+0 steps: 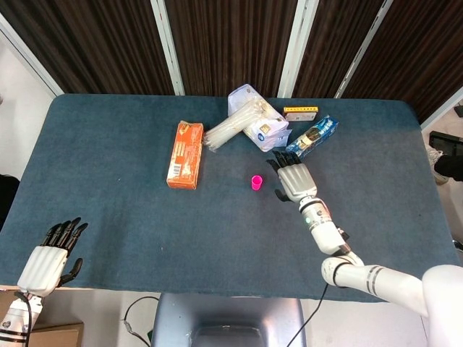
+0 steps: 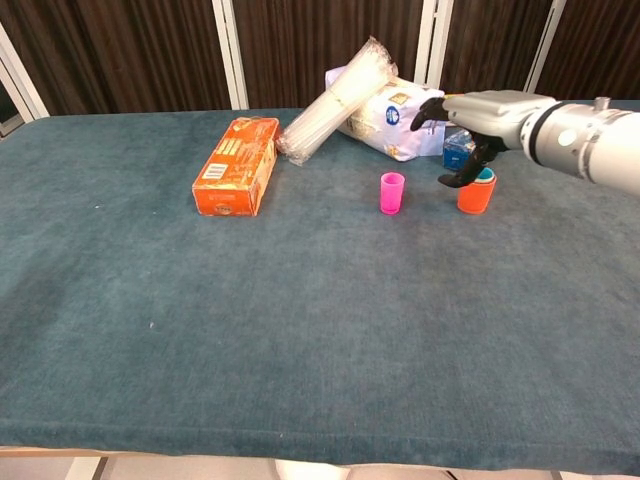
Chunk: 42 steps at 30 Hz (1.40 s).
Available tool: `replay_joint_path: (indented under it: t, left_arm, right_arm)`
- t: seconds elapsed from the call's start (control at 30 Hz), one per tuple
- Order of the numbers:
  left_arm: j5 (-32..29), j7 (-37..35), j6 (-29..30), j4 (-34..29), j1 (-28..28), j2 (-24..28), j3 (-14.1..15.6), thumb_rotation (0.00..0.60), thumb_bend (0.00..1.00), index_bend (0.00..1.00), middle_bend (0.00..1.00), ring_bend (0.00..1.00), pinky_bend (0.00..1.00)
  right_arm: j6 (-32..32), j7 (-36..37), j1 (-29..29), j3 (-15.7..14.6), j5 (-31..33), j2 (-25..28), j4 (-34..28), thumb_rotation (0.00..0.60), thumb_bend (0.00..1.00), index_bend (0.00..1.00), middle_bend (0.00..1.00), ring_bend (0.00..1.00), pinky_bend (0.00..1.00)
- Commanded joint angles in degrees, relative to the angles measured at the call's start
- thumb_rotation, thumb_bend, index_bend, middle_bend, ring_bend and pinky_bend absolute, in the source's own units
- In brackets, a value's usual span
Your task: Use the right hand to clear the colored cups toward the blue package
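Observation:
A pink cup [image 1: 256, 182] [image 2: 392, 193] stands alone mid-table. To its right stands an orange cup [image 2: 475, 195] with a blue cup [image 2: 485, 175] nested in its top; the head view hides this stack under my right hand. My right hand [image 1: 291, 179] [image 2: 478, 110] hovers open and empty between the pink cup and the stack, fingers spread. The blue package [image 1: 312, 136] [image 2: 457, 151] lies just behind the stack. My left hand [image 1: 45, 264] hangs open over the table's near left corner.
An orange box [image 1: 186, 154] [image 2: 238, 165] lies left of centre. A clear sleeve of thin white sticks [image 1: 233, 124] leans on a white and blue bag [image 1: 266, 131] at the back. A small yellow box [image 1: 300, 113] sits behind the blue package.

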Motion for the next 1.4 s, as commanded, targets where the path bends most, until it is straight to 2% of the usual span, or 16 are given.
replay_joint_path:
  t: [0.03,0.23,0.4,0.7,0.87,1.2,1.4]
  left_arm:
    - [-0.1,-0.1,0.0,0.1,0.0,0.1,0.0,0.600,0.46,0.00,0.00,0.00,0.11]
    - [-0.3,-0.3,0.0,0.2,0.1,0.3,0.0,0.600,0.46,0.00,0.00,0.00,0.11]
    - [-0.6,-0.1,0.1,0.1,0.2,0.3,-0.1,0.600,0.46,0.00,0.00,0.00,0.11]
    - [-1.7,1.4,0.6,0.3,0.5,-0.2,-0.8,0.600,0.46,0.00,0.00,0.00,0.11]
    - [-1.4,0.9,0.5,0.1,0.5,0.1,-0.5,0.600,0.46,0.00,0.00,0.00,0.11]
    - [-0.8,0.1,1.3,0.0,0.8,0.5,-0.4,0.600,0.46,0.00,0.00,0.00,0.11]
    - [-0.7,-0.1,1.5,-0.1,0.9,0.6,-0.4,0.600,0.46,0.00,0.00,0.00,0.11]
  right_arm:
    - [-1.5,-4.7,3.9,0.7,4.9,-5.3,5.9,0.600,0.46,0.32,0.00,0.00,0.00]
    - [-2.1,-6.1,5.9,0.9,6.9,-9.5,10.9,0.600,0.46,0.38,0.00,0.00,0.00]
    - [-3.4,-5.6,7.3,1.0,6.8,-11.7,14.2,0.600,0.46,0.39,0.00,0.00,0.00]
    - [-3.7,-4.5,8.6,1.1,5.4,-15.3,19.3,0.600,0.48,0.47,0.00,0.00,0.00]
    - [-3.7,-3.8,8.7,1.5,4.9,-16.2,20.6,0.600,0.49,0.53,0.01,0.00,0.00]
    - [-2.9,-5.2,8.4,1.9,5.3,-16.3,20.6,0.600,0.50,0.56,0.02,0.00,0.00]
    - [-2.1,-5.6,8.2,2.2,5.3,-16.1,20.2,0.600,0.50,0.65,0.06,0.00,0.00]
